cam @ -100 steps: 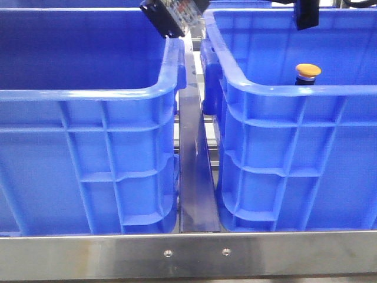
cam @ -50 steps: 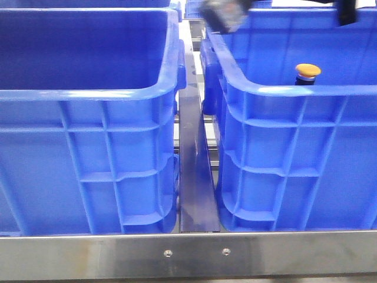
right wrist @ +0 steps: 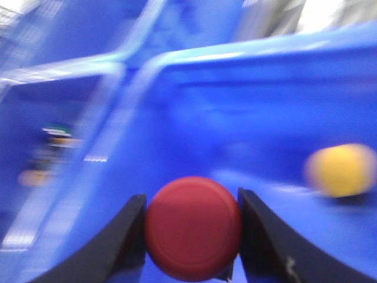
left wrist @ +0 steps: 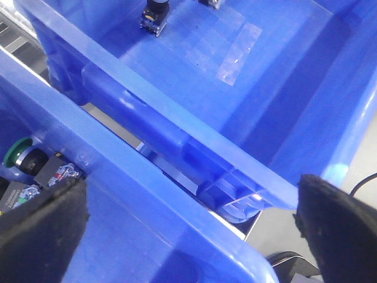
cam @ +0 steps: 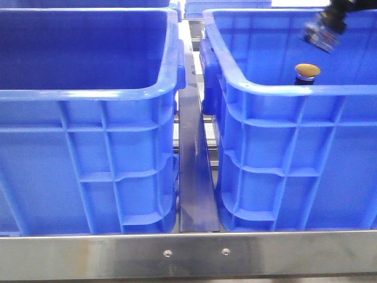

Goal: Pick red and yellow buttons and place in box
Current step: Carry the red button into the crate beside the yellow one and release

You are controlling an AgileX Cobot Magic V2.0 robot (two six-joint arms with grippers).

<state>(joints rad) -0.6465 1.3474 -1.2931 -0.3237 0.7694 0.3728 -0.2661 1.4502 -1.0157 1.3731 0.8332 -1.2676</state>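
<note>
My right gripper [right wrist: 192, 236] is shut on the dark red button [right wrist: 193, 227], its round cap gripped between the two black fingers. In the front view this gripper [cam: 324, 32] hangs blurred over the right blue box [cam: 283, 94], above and just right of the yellow button [cam: 307, 71]. That button stands upright inside the box and shows blurred in the right wrist view [right wrist: 341, 171]. My left gripper [left wrist: 188, 236] is open and empty, its fingers wide apart over the two bins' rims. It is out of the front view.
A second blue bin [cam: 88, 94] stands on the left, with a narrow metal strip [cam: 194, 171] between the bins. The left wrist view shows a green button [left wrist: 20, 154] with other small parts in one bin and a dark button body [left wrist: 154, 13] in the other.
My right gripper has carried the red button from above the left bin's rim rightward, and now hangs over the right box near the yellow button.
</note>
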